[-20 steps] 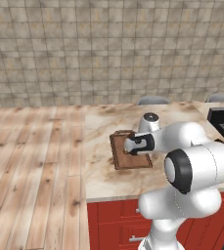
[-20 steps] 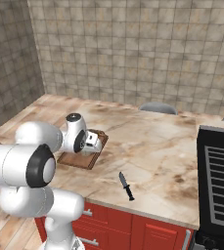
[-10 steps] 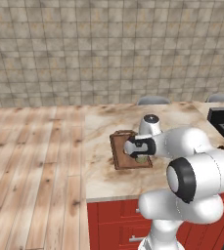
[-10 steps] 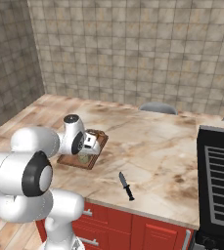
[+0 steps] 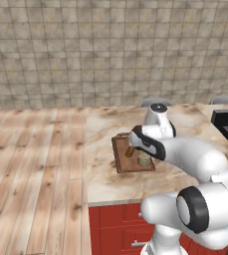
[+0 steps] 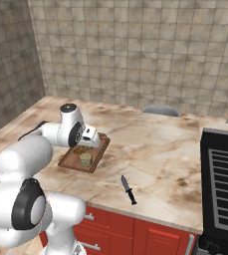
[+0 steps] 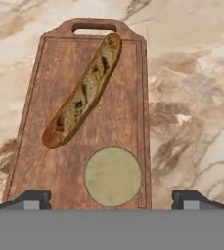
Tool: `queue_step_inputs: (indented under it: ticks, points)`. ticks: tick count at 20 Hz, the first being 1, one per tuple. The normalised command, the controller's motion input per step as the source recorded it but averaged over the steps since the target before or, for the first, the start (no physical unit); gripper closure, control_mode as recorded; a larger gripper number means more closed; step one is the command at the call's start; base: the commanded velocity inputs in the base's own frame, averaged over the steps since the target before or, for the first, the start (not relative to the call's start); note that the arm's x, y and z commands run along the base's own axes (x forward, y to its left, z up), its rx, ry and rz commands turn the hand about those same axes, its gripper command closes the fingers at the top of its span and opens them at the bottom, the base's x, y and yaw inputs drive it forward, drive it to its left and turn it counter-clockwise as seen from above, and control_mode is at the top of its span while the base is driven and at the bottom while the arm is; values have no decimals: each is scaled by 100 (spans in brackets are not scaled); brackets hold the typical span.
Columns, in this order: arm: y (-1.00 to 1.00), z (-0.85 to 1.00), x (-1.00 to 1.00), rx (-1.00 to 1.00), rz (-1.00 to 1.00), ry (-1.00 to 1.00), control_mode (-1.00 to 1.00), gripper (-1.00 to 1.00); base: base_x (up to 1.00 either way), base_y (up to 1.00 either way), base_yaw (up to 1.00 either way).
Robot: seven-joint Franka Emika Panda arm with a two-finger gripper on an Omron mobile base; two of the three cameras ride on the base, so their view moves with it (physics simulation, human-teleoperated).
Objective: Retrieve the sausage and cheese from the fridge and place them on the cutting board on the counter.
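On the brown cutting board (image 7: 128,97) lies the reddish-brown sausage (image 7: 84,93), slanting from the handle end down to the left. The round pale cheese (image 7: 112,177) rests flat on the board's near end. My gripper (image 7: 112,198) hangs open just above the cheese, its fingertips (image 7: 33,197) spread far to either side and holding nothing. From the base, the gripper (image 5: 138,148) hovers over the cutting board (image 5: 120,162) with the cheese (image 5: 144,160) below it on the board. The cheese (image 6: 85,159) and the board (image 6: 99,150) also show from the right. The fridge is out of view.
A black-handled knife (image 6: 129,190) lies on the counter right of the board, near the front edge. A dark stove (image 6: 225,184) takes up the counter's right end. A tiled wall stands behind, and wooden floor lies to the left.
The jaws have spread a little wider over the cheese. The arm's elbow has sunk lower, while the hand stays above the board.
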Motion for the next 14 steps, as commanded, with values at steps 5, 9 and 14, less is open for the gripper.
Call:
queue_step_inputs:
  ticks: [5, 9, 14]
  points:
    - [-9, 93, -90, 5, -1, 0, -100, -100, 0, 0, 0]
    - [0, 63, -99, 10, 3, 0, -100, -100, 0, 0, 0]
    - [2, 44, -76, 5, 4, -19, -100, -100, 0, 0, 0]
